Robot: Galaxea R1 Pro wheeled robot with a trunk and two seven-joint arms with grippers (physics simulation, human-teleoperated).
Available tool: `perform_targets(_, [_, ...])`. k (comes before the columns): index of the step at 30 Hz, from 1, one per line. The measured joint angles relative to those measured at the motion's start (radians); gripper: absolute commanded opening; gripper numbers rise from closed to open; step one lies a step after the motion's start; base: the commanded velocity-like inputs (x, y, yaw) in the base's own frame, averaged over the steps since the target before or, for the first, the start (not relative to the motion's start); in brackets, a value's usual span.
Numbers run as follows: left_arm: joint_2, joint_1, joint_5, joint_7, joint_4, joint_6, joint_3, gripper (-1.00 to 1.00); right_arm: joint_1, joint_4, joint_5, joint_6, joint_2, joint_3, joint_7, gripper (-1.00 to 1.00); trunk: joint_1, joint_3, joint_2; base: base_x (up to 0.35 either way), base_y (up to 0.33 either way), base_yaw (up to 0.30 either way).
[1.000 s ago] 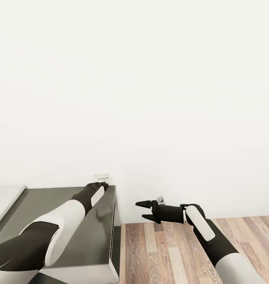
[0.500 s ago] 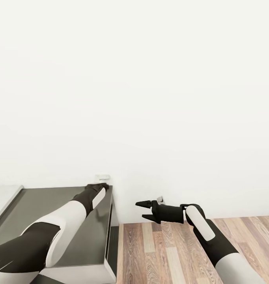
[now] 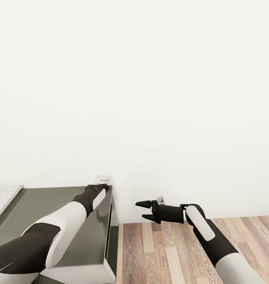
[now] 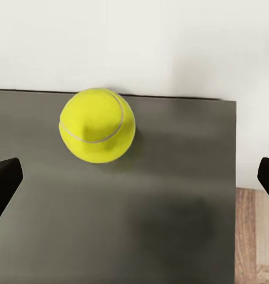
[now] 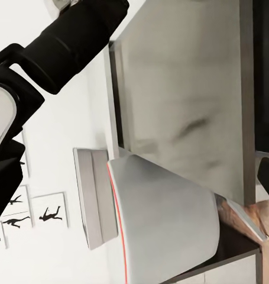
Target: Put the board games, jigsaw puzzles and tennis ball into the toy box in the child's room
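Observation:
The yellow tennis ball lies on the dark grey lower section of the table, close to the white wall. My left gripper is open wide and holds nothing; its black fingertips sit short of the ball on either side. In the head view my left arm reaches across that dark section and my left gripper is at its far corner, with the ball hidden behind the wrist. My right gripper hangs open and empty over the wood floor beside the table. A light grey tray, seemingly the toy box, stands further along the table.
The white wall rises right behind the table. The table's right edge drops to the wood-plank floor. A strip of pale grey top adjoins the dark section on the left. Black silhouette pictures hang on the wall.
The head view has shifted slightly, so the table sits a little further left in the picture. Both arms keep their pose and both grippers stay open.

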Motion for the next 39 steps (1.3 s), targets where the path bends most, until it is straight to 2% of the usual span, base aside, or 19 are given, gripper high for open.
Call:
perform_targets(16, [0.004,0.0,0.001,0.0,-0.003,0.0,-0.004,1.0,0.0,0.0,0.0,0.0,0.003,0.001,0.0,1.0,0.0,-0.022,0.0,0.0,0.0,0.056])
perform_targets(30, [0.008,0.0,0.001,-0.002,-0.005,0.0,-0.005,1.0,0.0,0.0,0.0,0.0,0.003,0.001,0.0,1.0,0.0,-0.025,0.0,0.0,0.0,0.008])
perform_targets(39, [0.008,0.0,0.001,-0.002,-0.005,0.0,-0.005,1.0,0.0,0.0,0.0,0.0,0.003,0.001,0.0,1.0,0.0,-0.037,0.0,0.0,0.0,0.0])
